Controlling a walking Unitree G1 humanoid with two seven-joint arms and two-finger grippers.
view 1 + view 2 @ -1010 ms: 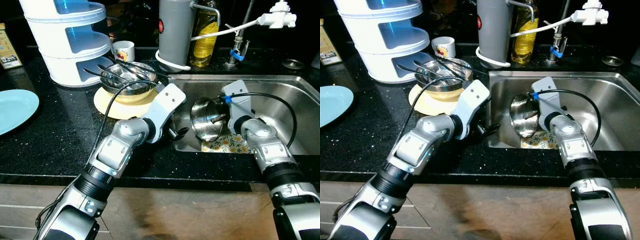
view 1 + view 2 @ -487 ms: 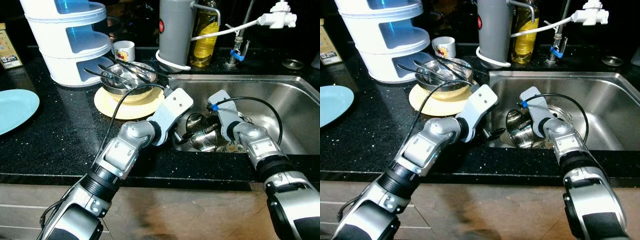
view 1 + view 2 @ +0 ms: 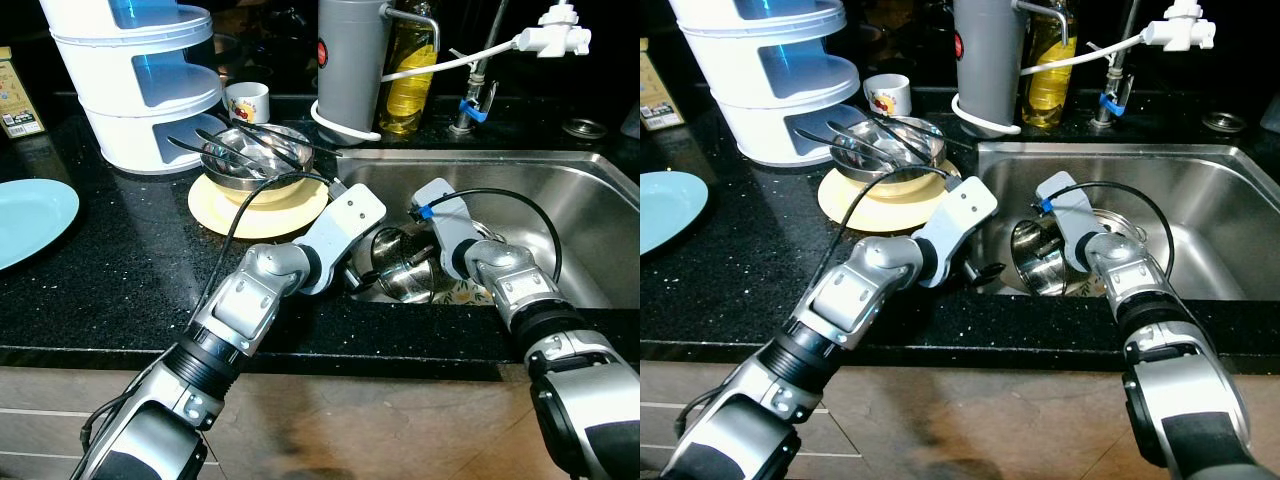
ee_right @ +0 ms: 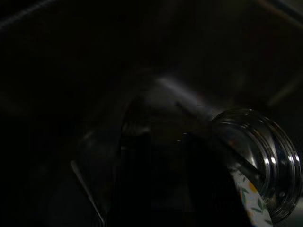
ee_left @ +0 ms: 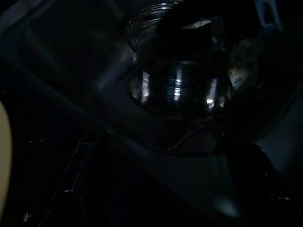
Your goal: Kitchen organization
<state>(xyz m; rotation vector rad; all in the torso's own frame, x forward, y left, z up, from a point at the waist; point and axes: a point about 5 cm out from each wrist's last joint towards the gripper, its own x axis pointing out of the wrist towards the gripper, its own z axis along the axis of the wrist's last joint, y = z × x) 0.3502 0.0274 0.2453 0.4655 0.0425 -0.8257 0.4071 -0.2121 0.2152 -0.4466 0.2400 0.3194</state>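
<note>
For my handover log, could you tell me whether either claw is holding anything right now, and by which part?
It cannot be told for certain. The right claw is down at the steel pot in the sink, seemingly at its rim; the left claw is just beside it.

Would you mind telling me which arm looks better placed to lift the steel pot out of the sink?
Probably the right: the right gripper is already at the steel pot inside the sink, while the left gripper sits at the sink's edge.
</note>
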